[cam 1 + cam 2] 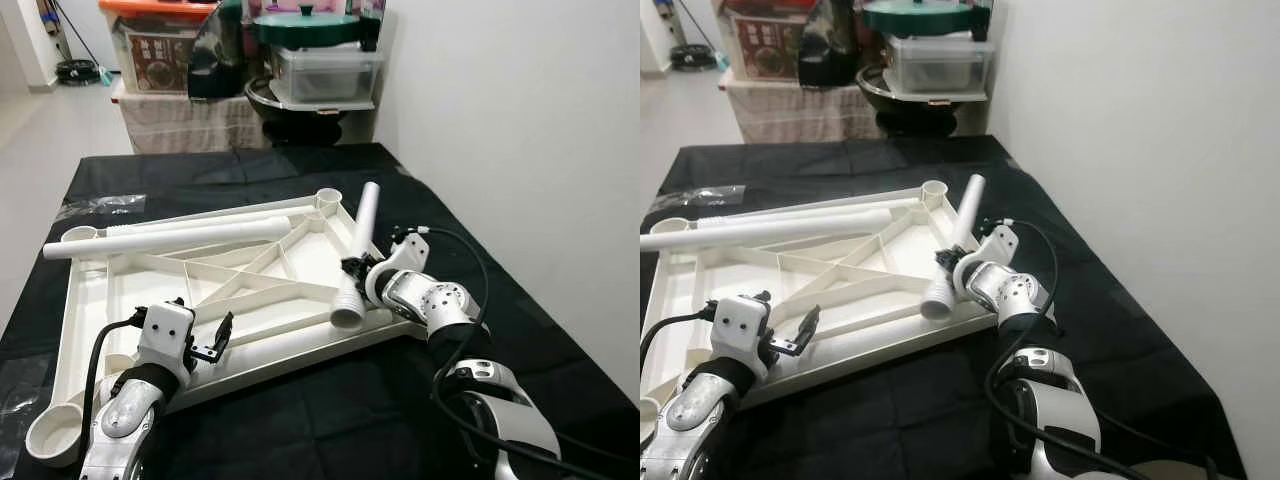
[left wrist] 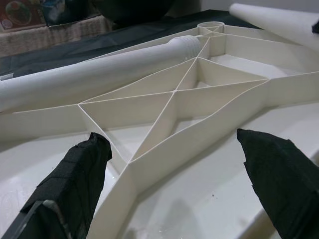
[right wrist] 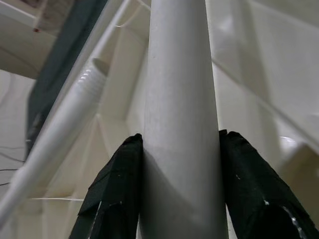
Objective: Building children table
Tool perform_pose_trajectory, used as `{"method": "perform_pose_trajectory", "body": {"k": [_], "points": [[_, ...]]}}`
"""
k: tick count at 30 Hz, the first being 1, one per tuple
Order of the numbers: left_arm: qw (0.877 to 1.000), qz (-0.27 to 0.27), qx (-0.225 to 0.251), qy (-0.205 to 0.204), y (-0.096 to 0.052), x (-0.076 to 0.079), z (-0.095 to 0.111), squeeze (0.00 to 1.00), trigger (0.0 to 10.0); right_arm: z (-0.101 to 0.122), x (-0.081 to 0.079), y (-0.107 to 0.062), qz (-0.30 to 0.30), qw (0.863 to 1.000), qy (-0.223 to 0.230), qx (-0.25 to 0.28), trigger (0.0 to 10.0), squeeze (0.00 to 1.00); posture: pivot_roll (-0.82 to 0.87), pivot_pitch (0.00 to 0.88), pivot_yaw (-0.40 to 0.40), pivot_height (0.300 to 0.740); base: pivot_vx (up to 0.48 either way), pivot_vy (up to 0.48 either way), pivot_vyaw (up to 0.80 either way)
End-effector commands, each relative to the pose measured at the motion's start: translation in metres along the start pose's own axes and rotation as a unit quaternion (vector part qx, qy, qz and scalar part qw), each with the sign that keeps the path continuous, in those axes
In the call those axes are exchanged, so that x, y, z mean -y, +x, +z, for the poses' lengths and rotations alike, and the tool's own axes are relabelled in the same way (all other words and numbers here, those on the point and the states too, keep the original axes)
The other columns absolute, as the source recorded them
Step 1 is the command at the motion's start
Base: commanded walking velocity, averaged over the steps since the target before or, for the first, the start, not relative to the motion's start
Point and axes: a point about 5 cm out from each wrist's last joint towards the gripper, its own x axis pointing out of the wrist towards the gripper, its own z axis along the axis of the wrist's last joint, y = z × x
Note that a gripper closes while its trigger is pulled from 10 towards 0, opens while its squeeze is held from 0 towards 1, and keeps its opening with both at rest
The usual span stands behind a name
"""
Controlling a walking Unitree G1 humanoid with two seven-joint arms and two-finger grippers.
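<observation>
While the white tabletop (image 1: pixel 270 290) lies upside down on the black cloth (image 1: pixel 330 400), ribs facing up, I judge the build barely begun: none of the corner sockets I can see has a leg standing in it. The far corner socket (image 1: pixel 327 199) and the near left one (image 1: pixel 52 436) both sit open and bare.

My right gripper (image 1: pixel 352 268) is clenched on one white leg (image 1: pixel 358 250); in the right wrist view its black fingers (image 3: pixel 112 191) press both sides of the tube. That leg is tilted, its ribbed lower end in the air above the tabletop near the right edge, its plain end pointing up and away towards the far corner. I reckon it has yet to be lined up with a socket.

A second leg (image 1: pixel 170 238) lies flat across the far side of the tabletop, untouched. I see two other legs, one behind it and one along the near edge.

My left gripper (image 1: pixel 215 340) hovers released over the near edge of the tabletop, fingers (image 2: pixel 75 174) spread wide above a rib, grasping nothing.

Beyond the cloth, stacked storage boxes (image 1: pixel 325 72) stand on a low stand; their contents I cannot make out.
</observation>
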Motion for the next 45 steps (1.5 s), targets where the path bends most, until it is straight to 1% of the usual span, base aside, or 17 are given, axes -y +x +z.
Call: {"method": "perform_pose_trajectory", "body": {"k": [1,2,6,7,10,11,12,13,15,17,18,21,25,27,34,42,45], "points": [[1.0,-0.008,-0.025,-0.003,-0.003,0.002,-0.01,0.0,10.0,0.009,-0.007,-0.004,0.031,0.999,0.012,0.023,0.0,0.0,0.04,0.0,-0.089,0.74,0.0,0.0,0.0],[1.0,-0.008,-0.025,-0.003,-0.003,0.002,-0.01,0.0,10.0,0.009,-0.007,-0.004,0.031,0.999,0.012,0.023,0.0,0.0,0.04,0.0,-0.089,0.74,0.0,0.0,0.0],[0.998,-0.047,0.0,-0.048,-0.001,0.004,0.002,0.0,10.0,0.027,-0.041,-0.018,0.171,0.981,0.037,0.079,0.0,0.0,0.04,0.0,-0.084,0.74,0.0,0.0,0.0],[0.998,-0.047,0.0,-0.048,-0.001,0.004,0.002,0.0,10.0,0.027,-0.041,-0.018,0.171,0.981,0.037,0.079,0.0,0.0,0.04,0.0,-0.084,0.74,0.0,0.0,0.0],[0.988,-0.087,0.04,-0.125,0.0,0.004,0.023,0.0,10.0,0.032,-0.056,-0.028,0.247,0.963,0.021,0.107,0.0,0.0,0.04,0.0,-0.083,0.74,0.0,0.0,0.0],[0.988,-0.087,0.04,-0.125,0.0,0.004,0.023,0.0,10.0,0.032,-0.056,-0.028,0.247,0.963,0.021,0.107,0.0,0.0,0.04,0.0,-0.083,0.74,0.0,0.0,0.0],[0.977,-0.114,0.058,-0.168,0.001,0.007,0.034,0.0,10.0,0.03,-0.06,-0.031,0.265,0.958,0.008,0.113,0.0,0.0,0.04,0.0,-0.083,0.74,0.0,0.0,0.0],[0.977,-0.114,0.058,-0.168,0.001,0.007,0.034,0.0,10.0,0.03,-0.06,-0.031,0.265,0.958,0.008,0.113,0.0,0.0,0.04,0.0,-0.083,0.74,0.0,0.0,0.0],[0.952,-0.183,0.086,-0.23,-0.001,0.016,0.051,0.0,10.0,0.021,-0.069,-0.035,0.295,0.948,-0.022,0.114,0.0,0.0,0.04,0.0,-0.08,0.74,0.0,0.0,0.0],[0.952,-0.183,0.086,-0.23,-0.001,0.016,0.051,0.0,10.0,0.021,-0.069,-0.035,0.295,0.948,-0.022,0.114,0.0,0.0,0.04,0.0,-0.08,0.74,0.0,0.0,0.0],[0.927,-0.244,0.095,-0.268,-0.003,0.025,0.06,0.0,10.0,0.008,-0.076,-0.037,0.316,0.942,-0.044,0.106,0.0,0.0,0.04,0.0,-0.076,0.74,0.0,0.0,0.0],[0.91,-0.295,0.083,-0.28,-0.005,0.033,0.061,0.0,10.0,-0.001,-0.08,-0.04,0.334,0.936,-0.051,0.099,0.0,0.0,0.04,0.0,-0.076,0.74,0.0,0.0,0.0],[0.904,-0.31,0.077,-0.285,-0.006,0.035,0.061,0.0,10.0,-0.004,-0.081,-0.043,0.344,0.933,-0.054,0.097,0.0,0.0,0.04,0.0,-0.074,0.74,0.0,0.0,0.0],[0.892,-0.333,0.065,-0.299,-0.006,0.039,0.06,0.0,10.0,-0.01,-0.086,-0.048,0.371,0.921,-0.073,0.09,0.0,0.0,0.04,0.0,-0.068,0.74,0.0,0.0,0.0],[0.882,-0.342,0.064,-0.318,0.006,0.04,0.064,0.0,10.0,-0.03,-0.097,-0.063,0.43,0.894,-0.111,0.066,0.0,0.0,0.03,0.0,-0.062,0.74,0.0,0.0,0.0],[0.86,-0.385,0.077,-0.325,0.014,0.05,0.078,0.0,10.0,-0.055,-0.094,-0.065,0.434,0.89,-0.139,0.034,0.0,0.0,0.02,0.0,-0.057,0.74,0.0,0.0,0.0],[0.859,-0.39,0.075,-0.325,0.016,0.052,0.079,0.0,10.0,-0.057,-0.093,-0.066,0.434,0.889,-0.143,0.032,0.0,0.0,0.02,0.0,-0.054,0.74,0.0,0.0,0.0]]}}
